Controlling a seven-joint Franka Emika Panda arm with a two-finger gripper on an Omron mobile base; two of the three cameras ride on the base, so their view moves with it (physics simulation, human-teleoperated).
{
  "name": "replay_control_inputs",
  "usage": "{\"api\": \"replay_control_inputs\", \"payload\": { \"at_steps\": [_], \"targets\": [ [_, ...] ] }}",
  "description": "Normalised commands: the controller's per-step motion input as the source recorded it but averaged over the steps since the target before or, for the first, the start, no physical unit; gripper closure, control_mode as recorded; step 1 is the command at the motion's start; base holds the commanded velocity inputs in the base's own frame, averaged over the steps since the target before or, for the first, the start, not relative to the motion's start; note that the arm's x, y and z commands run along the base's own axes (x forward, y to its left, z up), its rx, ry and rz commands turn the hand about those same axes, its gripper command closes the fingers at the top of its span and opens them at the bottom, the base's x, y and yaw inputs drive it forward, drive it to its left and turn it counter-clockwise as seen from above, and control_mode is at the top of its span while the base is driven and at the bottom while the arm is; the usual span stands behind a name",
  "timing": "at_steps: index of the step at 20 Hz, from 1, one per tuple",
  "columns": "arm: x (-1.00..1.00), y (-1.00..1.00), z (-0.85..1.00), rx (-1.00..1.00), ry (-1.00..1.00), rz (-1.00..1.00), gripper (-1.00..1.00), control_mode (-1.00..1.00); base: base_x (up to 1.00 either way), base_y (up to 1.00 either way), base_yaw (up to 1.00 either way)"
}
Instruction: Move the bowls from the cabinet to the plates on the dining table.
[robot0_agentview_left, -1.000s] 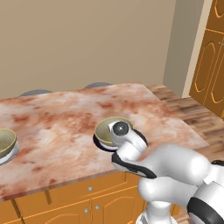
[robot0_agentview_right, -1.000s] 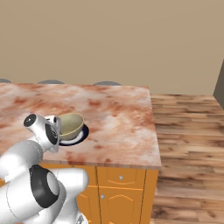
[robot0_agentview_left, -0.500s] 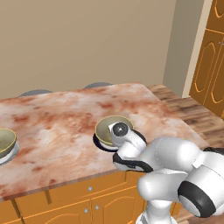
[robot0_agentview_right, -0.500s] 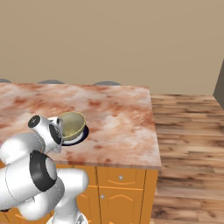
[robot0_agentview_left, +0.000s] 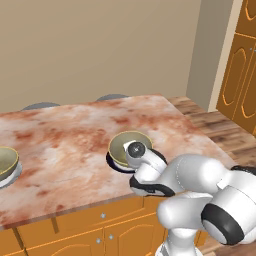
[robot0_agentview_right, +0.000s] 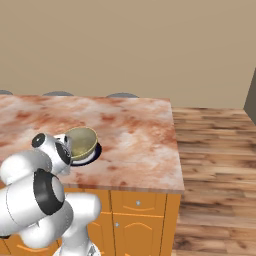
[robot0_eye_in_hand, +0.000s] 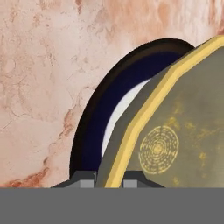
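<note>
Room: beige wall behind, wood plank floor (robot0_agentview_right: 215, 150) to the right of the island, 3 grey rounded seat tops at the far edge of the island in my right base view.
Dining table: marbled reddish-brown and white top (robot0_agentview_left: 75, 135) on an orange cupboard base with small round knobs.
Far left: I see bowl 1 (robot0_agentview_left: 7, 162) sitting on the pale plate (robot0_agentview_left: 14, 175) at the left edge of my left base view, well apart from the arm.
Centre: bowl 2 (robot0_agentview_left: 125, 146) sits over the dark plate (robot0_agentview_left: 114, 164), near the front edge of the table. In my right base view bowl 2 leans, its mouth turned toward the arm. I cannot tell whether its base touches the dark plate.
Dark plate: navy-black with a white ring, lying flat on the marble, partly covered by bowl 2 in my hand view.
Gripper: gripper (robot0_eye_in_hand: 110, 180) is clamped on the yellowish rim of bowl 2, 1 finger tip on each side of the rim. Olive-grey inside of the bowl with a ringed yellow mark fills the right of that view.
Arm: white wrist sits right against the near side of bowl 2 in both base views.
Far right: orange tall cabinet doors (robot0_agentview_left: 240, 75) with arched panels, standing beyond the wood floor.
</note>
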Motion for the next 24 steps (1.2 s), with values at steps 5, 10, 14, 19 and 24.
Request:
{"api": "replay_control_inputs", "payload": {
  "at_steps": [5, 10, 14, 19, 24],
  "targets": [
    [-0.33, 0.02, 0.41, 0.0, -0.07, 0.0, 1.0, -1.0, 0.0, 0.0, 0.0],
    [-0.3, 0.02, 0.16, 0.0, -0.04, 0.0, 1.0, -1.0, 0.0, 0.0, 0.0],
    [-0.1, 0.0, 0.0, 0.0, 0.0, 0.0, 1.0, -1.0, 0.0, 0.0, 0.0],
    [0.01, -0.02, 0.0, 0.0, 0.0, 0.0, 1.0, -1.0, 0.0, 0.0, 0.0],
    [0.04, -0.07, -0.19, 0.0, 0.0, 0.0, 1.0, -1.0, 0.0, 0.0, 0.0]
  ]
}}
